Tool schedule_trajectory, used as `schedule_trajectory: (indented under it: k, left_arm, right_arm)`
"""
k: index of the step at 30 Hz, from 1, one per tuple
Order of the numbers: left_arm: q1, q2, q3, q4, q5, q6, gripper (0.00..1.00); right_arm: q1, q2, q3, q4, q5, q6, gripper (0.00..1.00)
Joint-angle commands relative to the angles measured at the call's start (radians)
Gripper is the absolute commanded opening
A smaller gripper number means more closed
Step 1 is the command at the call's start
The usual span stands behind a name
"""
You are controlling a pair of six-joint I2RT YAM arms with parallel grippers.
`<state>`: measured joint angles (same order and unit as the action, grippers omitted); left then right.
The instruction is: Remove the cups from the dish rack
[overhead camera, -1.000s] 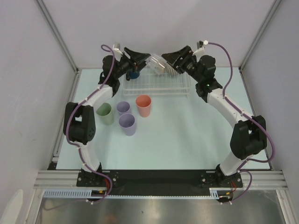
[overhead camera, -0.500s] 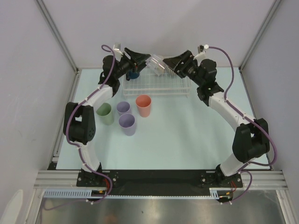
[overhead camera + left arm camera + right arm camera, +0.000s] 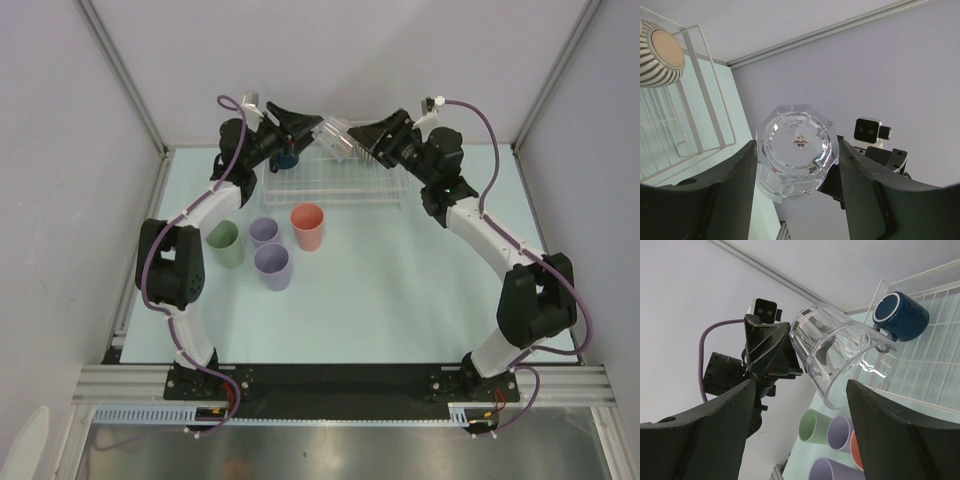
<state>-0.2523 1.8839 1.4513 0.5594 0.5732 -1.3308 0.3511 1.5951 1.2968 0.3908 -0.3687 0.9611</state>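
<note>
Top: clear cup (image 3: 335,138) is up in the air over dish rack (image 3: 335,190), on its side between left tool (image 3: 305,126) and right tool (image 3: 362,133), long axis running tool to tool. Left wrist: left fingers (image 3: 735,195) clamp its base end. Right wrist: cup mouth faces the right tool, which is spread wide and not touching (handover likely). Versus earlier: right arm has re-angled toward the cup, cup and left arm unmoved
</note>
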Motion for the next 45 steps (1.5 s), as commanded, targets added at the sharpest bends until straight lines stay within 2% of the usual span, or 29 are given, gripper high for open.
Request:
schedule_trajectory:
  k: [1, 6, 8, 9, 11, 12, 13, 21, 24, 25, 28, 29, 30, 31, 32, 33, 34, 35, 36, 37, 38, 39, 44, 45]
  left_arm:
    - [-0.002, -0.052, 0.003, 0.074, 0.025, -0.019, 0.01]
    - [-0.01, -0.071, -0.012, 0.074, 0.028, -0.016, 0.0]
    - [-0.015, -0.075, -0.019, 0.074, 0.033, -0.015, 0.0]
    - [-0.015, -0.077, -0.022, 0.073, 0.034, -0.015, 0.0]
    - [-0.016, -0.08, -0.031, 0.073, 0.034, -0.015, 0.0]
    - [-0.016, -0.081, -0.034, 0.074, 0.033, -0.015, 0.0]
    - [-0.016, -0.083, -0.035, 0.077, 0.036, -0.015, 0.01]
    - [-0.016, -0.057, -0.039, 0.132, 0.054, -0.059, 0.0]
    - [-0.015, -0.051, -0.032, 0.155, 0.065, -0.071, 0.16]
    - [-0.015, -0.052, -0.029, 0.154, 0.066, -0.062, 0.27]
    - [-0.013, -0.055, 0.015, 0.096, 0.082, -0.007, 0.41]
    - [-0.013, -0.06, 0.049, 0.036, 0.082, 0.013, 0.44]
    - [-0.013, -0.065, 0.069, -0.004, 0.082, 0.039, 0.52]
    - [-0.013, -0.086, 0.089, -0.05, 0.08, 0.12, 0.56]
    - [-0.013, -0.098, 0.139, -0.185, 0.068, 0.178, 0.59]
    - [-0.013, -0.115, 0.164, -0.273, 0.022, 0.238, 0.65]
    - [-0.015, -0.15, 0.184, -0.438, -0.014, 0.363, 0.68]
    - [-0.015, -0.173, 0.217, -0.514, -0.053, 0.425, 0.69]
    - [-0.016, -0.195, 0.225, -0.586, -0.093, 0.48, 0.72]
    - [-0.018, -0.244, 0.228, -0.699, -0.198, 0.572, 0.72]
    - [-0.021, -0.268, 0.224, -0.748, -0.252, 0.616, 0.73]
    - [-0.024, -0.294, 0.212, -0.786, -0.31, 0.651, 0.74]
    - [-0.071, -0.521, 0.031, -0.898, -0.666, 0.823, 0.74]
    - [-0.082, -0.552, 0.003, -0.908, -0.717, 0.844, 0.74]
  right_arm:
    - [0.012, 0.054, 0.062, 0.063, -0.027, 0.018, 0.79]
    - [0.02, 0.12, 0.113, 0.079, -0.041, 0.037, 0.77]
    - [0.022, 0.141, 0.145, 0.079, -0.053, 0.039, 0.74]
    - [0.022, 0.161, 0.156, 0.085, -0.061, 0.045, 0.57]
    - [0.022, 0.173, 0.176, 0.086, -0.07, 0.051, 0.36]
    - [0.022, 0.178, 0.179, 0.086, -0.072, 0.05, 0.11]
    - [0.022, 0.181, 0.18, 0.082, -0.072, 0.047, 0.0]
    - [0.032, 0.169, 0.19, 0.02, -0.067, 0.001, 0.0]
    - [0.031, 0.146, 0.194, -0.026, -0.056, -0.036, 0.0]
    - [0.029, 0.14, 0.196, -0.033, -0.053, -0.042, 0.0]
    - [0.025, 0.106, 0.235, -0.105, -0.039, -0.096, 0.0]
    - [0.026, 0.103, 0.263, -0.157, -0.032, -0.12, 0.0]
    - [0.025, 0.098, 0.3, -0.272, -0.015, -0.186, 0.0]
    - [0.031, 0.094, 0.333, -0.336, 0.0, -0.22, 0.0]
    - [0.038, 0.091, 0.42, -0.501, 0.025, -0.269, 0.0]
    - [0.048, 0.091, 0.464, -0.583, 0.096, -0.362, 0.0]
    - [0.075, 0.089, 0.508, -0.666, 0.149, -0.421, 0.0]
    - [0.094, 0.089, 0.577, -0.796, 0.207, -0.462, 0.0]
    - [0.107, 0.076, 0.591, -0.841, 0.311, -0.514, 0.0]
    - [0.13, 0.083, 0.622, -0.893, 0.348, -0.531, 0.0]
    - [0.14, 0.106, 0.71, -1.043, 0.367, -0.544, 0.0]
    - [0.149, 0.138, 0.742, -1.102, 0.437, -0.555, 0.0]
    - [0.265, 0.135, 0.693, -1.254, 0.614, -0.587, 0.0]
    - [0.285, 0.137, 0.678, -1.274, 0.702, -0.587, 0.0]
